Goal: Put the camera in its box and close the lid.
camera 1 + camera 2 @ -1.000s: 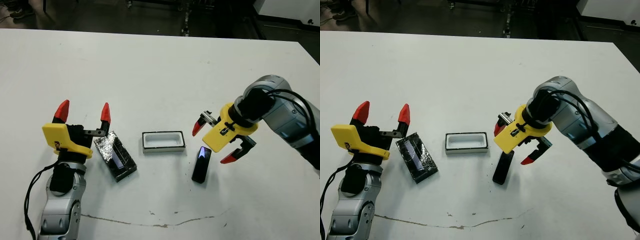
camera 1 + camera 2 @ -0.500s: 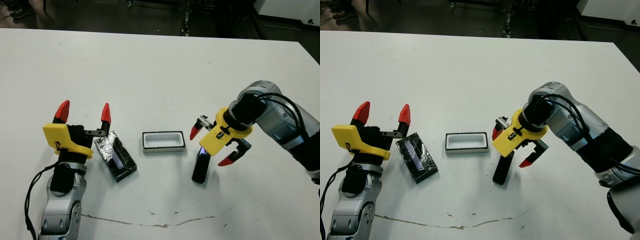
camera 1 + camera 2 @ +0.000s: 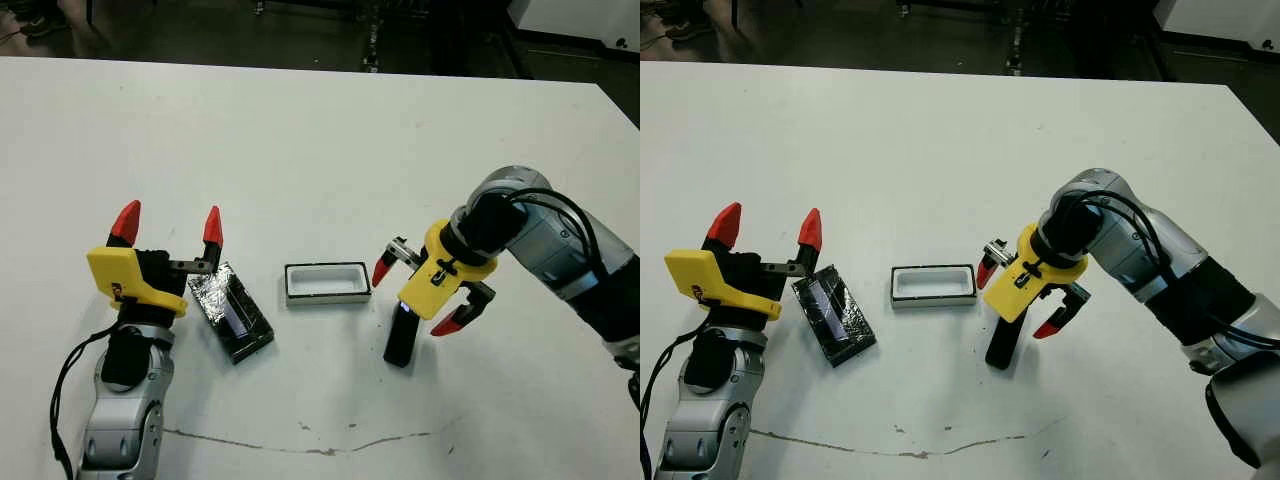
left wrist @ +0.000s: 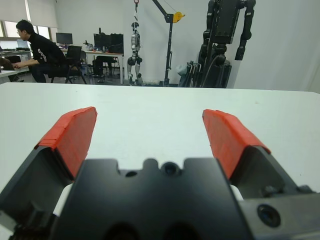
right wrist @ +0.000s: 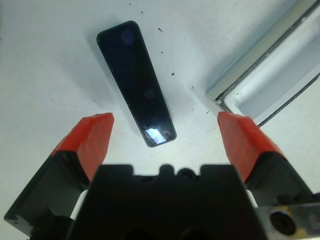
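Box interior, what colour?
White inside the box, with a thin dark rim; clearest in the left eye view.

**Surroundings: table surface and room beyond**

The white rectangular table (image 3: 300, 130) shows a thin, dark, wavy crack-like line (image 3: 330, 446) near its front edge and small dark specks (image 5: 167, 52). Past the far edge lies dark floor. In the left wrist view, a seated person in dark clothing (image 4: 41, 50) is at a desk with monitors (image 4: 65, 37). A yellow-hooked hoist (image 4: 172, 20) and a black robot on a stand (image 4: 225, 35) occupy the background.

Left gripper (image 3: 168, 225) roughly level, jaws apart; right gripper (image 3: 417, 294) angled down, jaws apart.
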You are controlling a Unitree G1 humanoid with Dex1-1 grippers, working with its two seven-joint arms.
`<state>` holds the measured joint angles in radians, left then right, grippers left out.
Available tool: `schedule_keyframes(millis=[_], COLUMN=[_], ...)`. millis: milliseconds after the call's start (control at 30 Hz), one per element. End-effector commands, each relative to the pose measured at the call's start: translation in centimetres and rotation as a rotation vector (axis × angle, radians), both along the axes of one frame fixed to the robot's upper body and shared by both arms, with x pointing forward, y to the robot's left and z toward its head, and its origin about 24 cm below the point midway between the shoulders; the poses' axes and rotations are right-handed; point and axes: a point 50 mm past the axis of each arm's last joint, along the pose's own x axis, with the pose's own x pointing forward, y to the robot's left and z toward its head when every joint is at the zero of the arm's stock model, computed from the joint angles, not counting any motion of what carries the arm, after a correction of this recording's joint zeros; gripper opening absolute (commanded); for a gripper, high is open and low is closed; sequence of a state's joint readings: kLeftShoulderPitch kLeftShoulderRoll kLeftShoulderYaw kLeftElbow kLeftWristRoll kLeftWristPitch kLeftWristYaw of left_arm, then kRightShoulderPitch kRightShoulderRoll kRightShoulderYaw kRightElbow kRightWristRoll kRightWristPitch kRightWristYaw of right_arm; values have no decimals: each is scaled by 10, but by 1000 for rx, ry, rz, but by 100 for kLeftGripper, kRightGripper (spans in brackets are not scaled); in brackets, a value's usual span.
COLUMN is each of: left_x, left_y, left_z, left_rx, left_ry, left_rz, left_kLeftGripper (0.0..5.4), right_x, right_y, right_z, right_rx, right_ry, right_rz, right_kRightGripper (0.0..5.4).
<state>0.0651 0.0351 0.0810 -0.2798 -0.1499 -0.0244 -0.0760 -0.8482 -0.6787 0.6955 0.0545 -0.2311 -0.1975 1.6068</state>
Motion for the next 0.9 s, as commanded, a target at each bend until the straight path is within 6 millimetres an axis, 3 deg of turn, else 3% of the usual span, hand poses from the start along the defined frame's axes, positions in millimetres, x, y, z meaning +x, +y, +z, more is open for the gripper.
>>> schedule_keyframes(millis=[33,333,900], left_x=[-2,-2,-2], left_y=[1,1,1], left_z=[-3,-3,-2], left_rx=[-2,2,3], left_ry=[18,14,18], left_rz=[14,14,20], left_kLeftGripper=[540,540,540], right_x=[1,3,6], right_y=[-4,-5,-5], right_z=[-5,-13,-23], right_rx=[11,23,110], right_ry=[8,-3,43], right_rz=[-46,-44,-114], right_kRightGripper=[538,514,273])
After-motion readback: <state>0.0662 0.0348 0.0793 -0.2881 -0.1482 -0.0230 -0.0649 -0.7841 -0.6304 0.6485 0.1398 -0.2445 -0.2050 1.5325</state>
